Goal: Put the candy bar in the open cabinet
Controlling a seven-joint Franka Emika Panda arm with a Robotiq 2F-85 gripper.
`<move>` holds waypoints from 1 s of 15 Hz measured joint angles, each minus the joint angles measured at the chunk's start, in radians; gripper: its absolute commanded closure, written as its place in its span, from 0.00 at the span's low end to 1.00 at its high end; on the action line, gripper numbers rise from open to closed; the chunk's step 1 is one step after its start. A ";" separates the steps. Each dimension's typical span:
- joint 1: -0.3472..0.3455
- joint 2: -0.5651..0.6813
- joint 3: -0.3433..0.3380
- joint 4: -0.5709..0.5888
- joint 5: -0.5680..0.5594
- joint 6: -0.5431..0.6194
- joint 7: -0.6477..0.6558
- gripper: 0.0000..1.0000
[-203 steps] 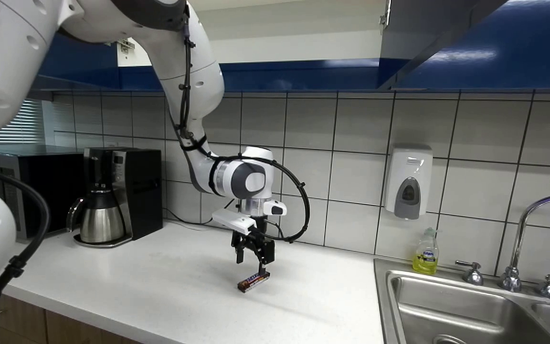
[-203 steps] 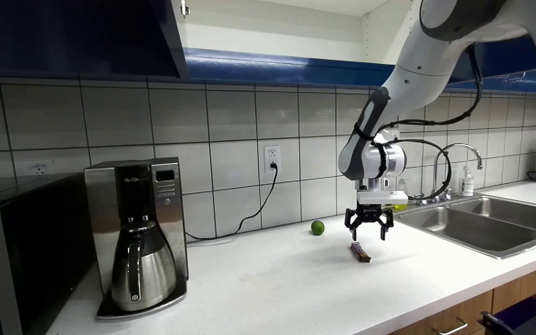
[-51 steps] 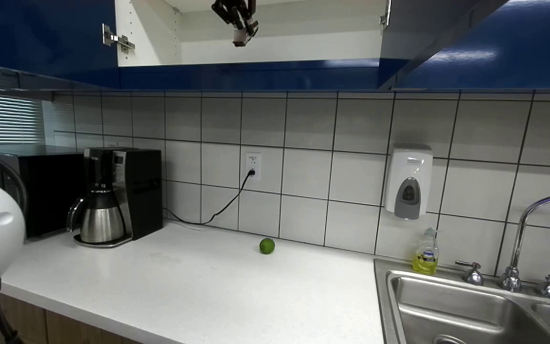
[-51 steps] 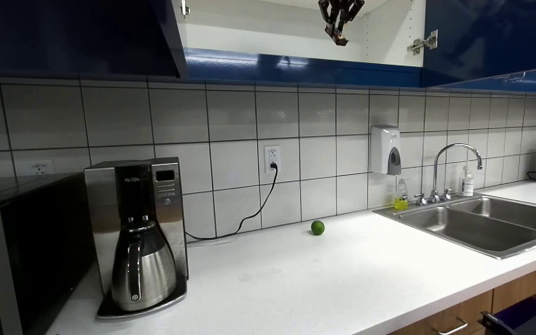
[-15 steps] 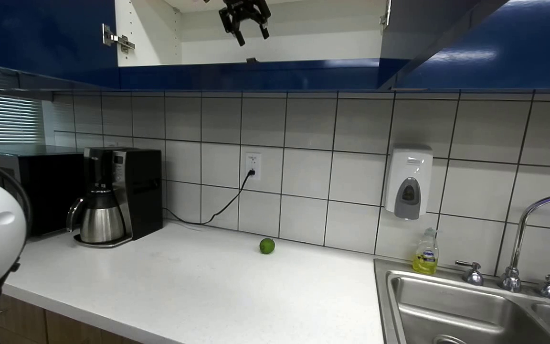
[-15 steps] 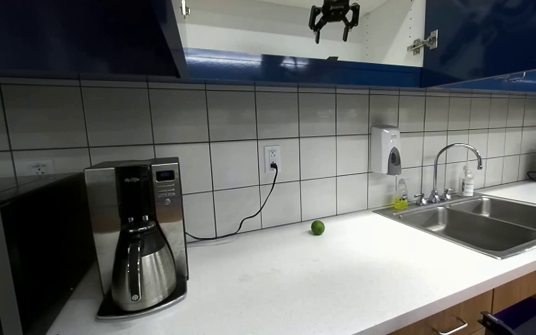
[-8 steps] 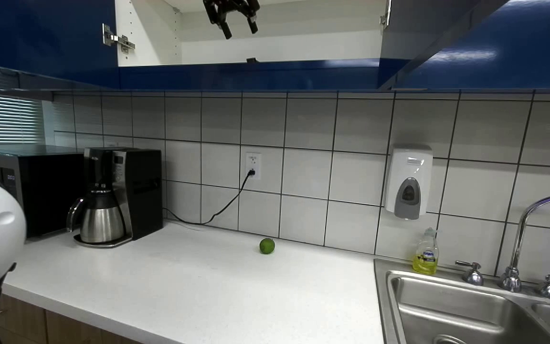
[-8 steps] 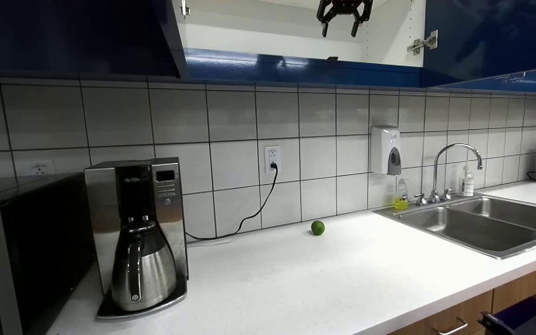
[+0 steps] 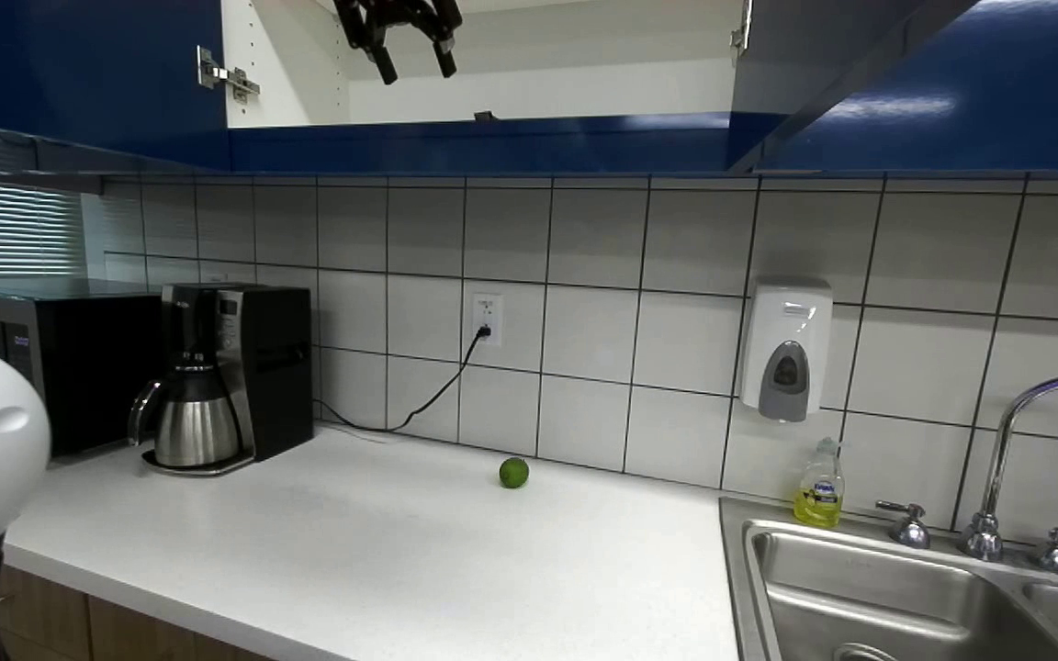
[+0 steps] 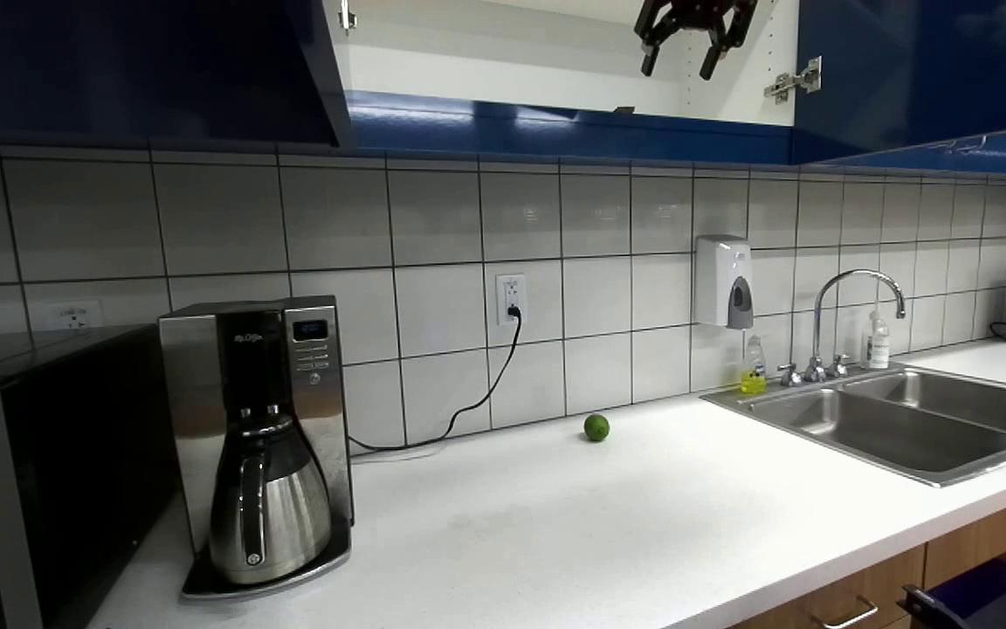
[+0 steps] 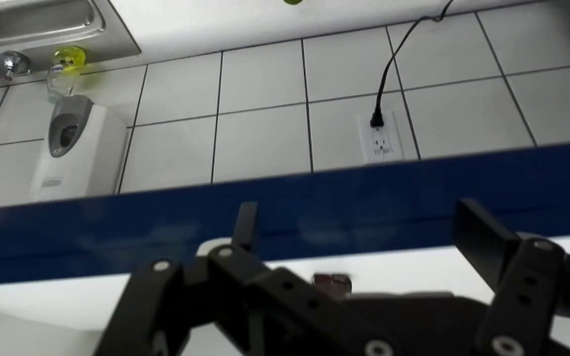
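Lower down, the candy bar (image 11: 331, 283) lies clear of the spread jaws.

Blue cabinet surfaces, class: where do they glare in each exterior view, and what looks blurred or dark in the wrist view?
In an exterior view, a white streak on the blue panel; in an exterior view, bright patches on the open cabinet's blue edge; in the wrist view, the candy bar soft, its print unreadable, and the gripper near black.
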 measured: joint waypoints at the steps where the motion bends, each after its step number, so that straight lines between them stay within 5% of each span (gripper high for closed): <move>1: 0.000 -0.043 -0.001 -0.061 0.001 -0.008 -0.026 0.00; 7: 0.016 -0.191 -0.002 -0.331 0.002 -0.090 -0.168 0.00; 15: 0.054 -0.205 -0.002 -0.553 0.002 -0.073 -0.200 0.00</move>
